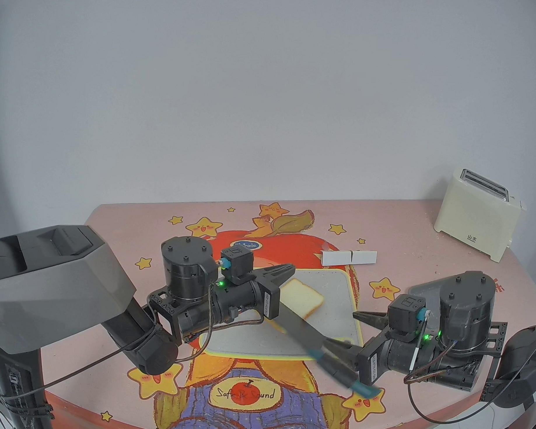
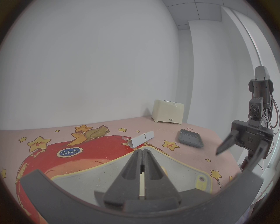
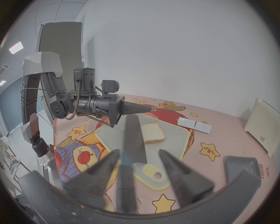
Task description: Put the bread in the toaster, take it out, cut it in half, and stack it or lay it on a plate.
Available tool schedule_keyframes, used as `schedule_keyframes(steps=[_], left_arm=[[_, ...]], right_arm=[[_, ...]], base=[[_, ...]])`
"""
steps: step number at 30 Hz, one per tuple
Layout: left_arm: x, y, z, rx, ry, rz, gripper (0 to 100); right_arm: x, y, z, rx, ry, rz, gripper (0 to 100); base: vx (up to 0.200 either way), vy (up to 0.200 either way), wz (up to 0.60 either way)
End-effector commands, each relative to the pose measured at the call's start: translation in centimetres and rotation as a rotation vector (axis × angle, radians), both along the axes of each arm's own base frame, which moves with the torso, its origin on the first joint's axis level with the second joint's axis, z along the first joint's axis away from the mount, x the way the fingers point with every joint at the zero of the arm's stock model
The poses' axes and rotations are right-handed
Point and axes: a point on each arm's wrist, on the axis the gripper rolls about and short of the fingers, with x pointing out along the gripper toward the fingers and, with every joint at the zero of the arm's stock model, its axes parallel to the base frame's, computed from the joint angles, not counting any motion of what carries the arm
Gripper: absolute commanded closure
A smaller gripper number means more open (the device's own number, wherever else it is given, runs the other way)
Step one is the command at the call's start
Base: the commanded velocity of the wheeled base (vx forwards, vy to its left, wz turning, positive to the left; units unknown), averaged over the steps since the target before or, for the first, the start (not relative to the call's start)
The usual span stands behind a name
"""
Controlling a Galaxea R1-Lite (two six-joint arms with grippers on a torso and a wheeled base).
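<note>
My left gripper [image 1: 290,269] hangs just above the far-middle part of the cutting board [image 1: 335,290], its two dark, wedge-shaped fingers pressed almost flat together with only a thin slit between them and nothing in their grasp. Just beside their tips lies the slice of bread [image 1: 302,298], pale and soft-crumbed with a tan crust, flat on the board's grey matte face. The board is a rounded rectangle with a yellow-green rim.

My right gripper [image 1: 340,327] sits low over the board's near-right corner, jaws spread wide. The knife [image 1: 310,336] runs between them, a long dark grey blade on a teal handle, closer to one finger; I cannot tell whether it touches.

The boxy cream toaster [image 1: 478,213] stands at the far right of the pink cartoon-printed table [image 1: 396,228]. A dark rectangular tray [image 3: 242,166] lies beside my right arm.
</note>
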Motion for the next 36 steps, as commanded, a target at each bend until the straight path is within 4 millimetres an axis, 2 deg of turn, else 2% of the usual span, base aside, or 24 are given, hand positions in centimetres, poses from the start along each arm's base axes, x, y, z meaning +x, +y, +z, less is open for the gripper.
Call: schedule_keyframes(steps=[1, 10, 12, 13, 15, 20, 23, 27, 34, 36], left_arm=[[0.1, 0.0, -0.2, 0.001, 0.002, 0.001, 100], [0.2, 0.1, -0.3, 0.003, 0.002, 0.005, 100], [-0.1, 0.4, 0.2, 0.001, -0.002, 0.010, 100], [-0.6, 0.8, 1.3, -0.012, -0.018, 0.012, 100], [-1.2, 1.2, 2.2, -0.019, -0.029, 0.013, 100], [-3.6, 4.3, 5.1, -0.041, -0.061, 0.068, 100], [-4.1, 6.9, 6.3, -0.045, -0.086, 0.139, 100], [-4.9, 9.7, 7.7, -0.088, -0.152, 0.217, 100], [-5.9, 12.5, 9.3, -0.120, -0.241, 0.291, 100], [-5.8, 12.6, 9.3, -0.121, -0.246, 0.291, 100]], right_arm=[[0.0, 0.0, 0.0, -0.001, 0.002, 0.002, 0], [-0.2, 0.0, -0.1, -0.005, 0.005, 0.008, 0], [-0.4, 0.1, -0.2, -0.010, 0.008, 0.016, 0], [-0.5, 0.1, -0.2, -0.010, 0.006, 0.019, 0], [-0.5, 0.0, -0.1, -0.011, 0.004, 0.020, 0], [-1.4, 0.1, 0.1, -0.014, 0.004, 0.052, 0], [-2.1, 0.4, -0.6, -0.034, 0.022, 0.082, 0], [-2.0, 0.7, -2.1, -0.077, 0.062, 0.090, 0], [-2.0, 0.6, -3.2, -0.117, 0.092, 0.091, 0], [-1.9, 0.6, -3.3, -0.121, 0.094, 0.091, 0]], base=[[0.000, 0.000, 0.00], [0.000, 0.000, 0.00], [0.000, 0.000, 0.00], [0.000, 0.000, 0.00], [0.000, 0.000, 0.00], [0.000, 0.000, 0.00], [0.000, 0.000, 0.00], [0.000, 0.000, 0.00], [0.000, 0.000, 0.00], [0.000, 0.000, 0.00]])
